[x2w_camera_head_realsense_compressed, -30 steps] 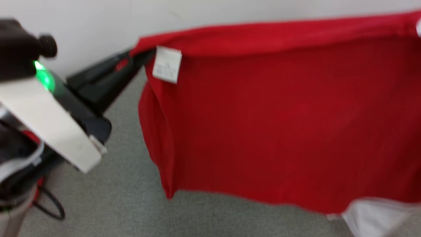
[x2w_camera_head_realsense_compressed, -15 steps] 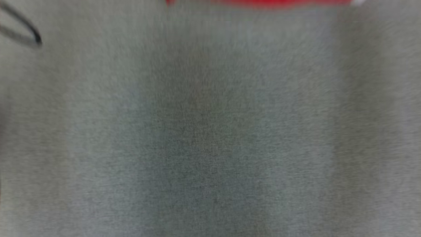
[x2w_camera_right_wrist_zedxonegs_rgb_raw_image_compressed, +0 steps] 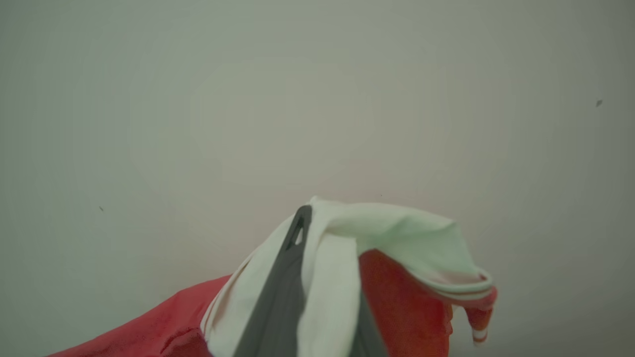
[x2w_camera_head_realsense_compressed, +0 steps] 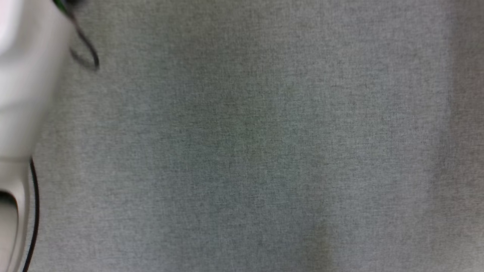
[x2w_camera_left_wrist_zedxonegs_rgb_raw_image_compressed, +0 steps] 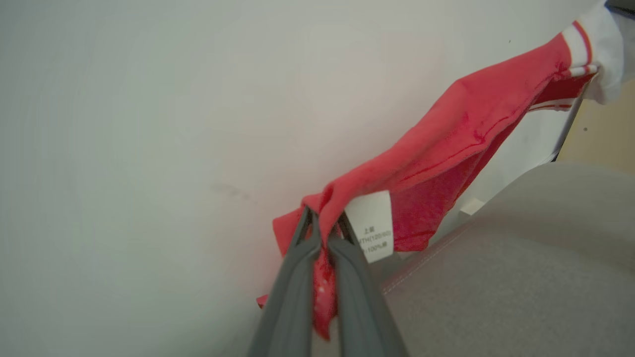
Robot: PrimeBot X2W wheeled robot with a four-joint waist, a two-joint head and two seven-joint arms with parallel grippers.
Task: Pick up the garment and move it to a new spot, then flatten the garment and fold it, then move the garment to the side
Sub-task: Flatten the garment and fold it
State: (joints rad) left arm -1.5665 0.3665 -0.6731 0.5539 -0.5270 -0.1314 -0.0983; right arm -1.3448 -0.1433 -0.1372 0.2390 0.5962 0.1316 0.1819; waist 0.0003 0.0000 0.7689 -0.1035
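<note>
The grey fabric surface (x2w_camera_head_realsense_compressed: 264,151) spreads across the head view, with a pale forearm (x2w_camera_head_realsense_compressed: 22,94) down the left edge and a black cable (x2w_camera_head_realsense_compressed: 85,49) looping at upper left. A plain wall (x2w_camera_left_wrist_zedxonegs_rgb_raw_image_compressed: 149,124) backs both wrist views.

The red garment (x2w_camera_left_wrist_zedxonegs_rgb_raw_image_compressed: 446,144) hangs stretched in the air. Its long axis runs from lower centre to the upper right corner of the left wrist view. The left gripper (x2w_camera_left_wrist_zedxonegs_rgb_raw_image_compressed: 325,223) is pinched tight on one corner, beside the white label (x2w_camera_left_wrist_zedxonegs_rgb_raw_image_compressed: 373,225). The right gripper (x2w_camera_right_wrist_zedxonegs_rgb_raw_image_compressed: 322,258) is clamped on the white-trimmed end (x2w_camera_right_wrist_zedxonegs_rgb_raw_image_compressed: 397,233). Each arm has its own end, so I'd say neither is nearer, and the grey surface lies below for laying it down.

A second ago the head view showed the red cloth. The camera has tipped down since; the cloth hasn't dropped.
</note>
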